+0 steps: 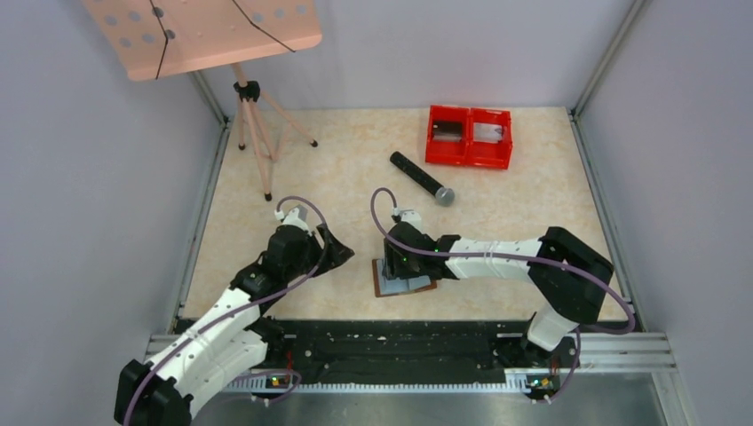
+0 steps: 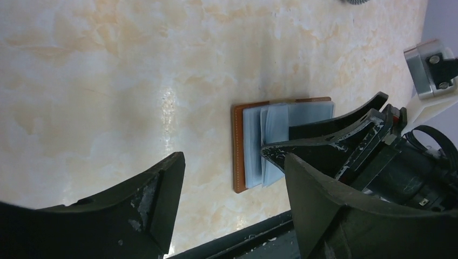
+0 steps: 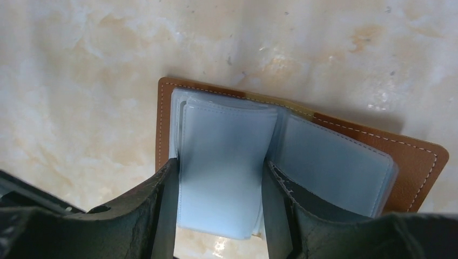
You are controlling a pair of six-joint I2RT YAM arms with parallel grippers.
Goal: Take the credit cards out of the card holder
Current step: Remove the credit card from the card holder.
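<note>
The card holder (image 1: 410, 284) lies open and flat on the table (image 1: 515, 195), well apart from the red bins (image 1: 468, 136), nearer the arms and off to the bins' left. The right gripper (image 3: 220, 178) is down on it, fingers (image 3: 156, 205) clamped on either side of the middle grey-blue sleeve. The left gripper (image 2: 229, 162) hangs spread and empty, even farther from the bins, just beyond the holder. It looks a light thing, I'd say: supple leather and floppy, slick sleeves that may buckle under a squeeze and drag the whole wallet up. Better to pin the brown cover and pinch a card's stiff edge. The cards themselves I cannot make out.
</note>
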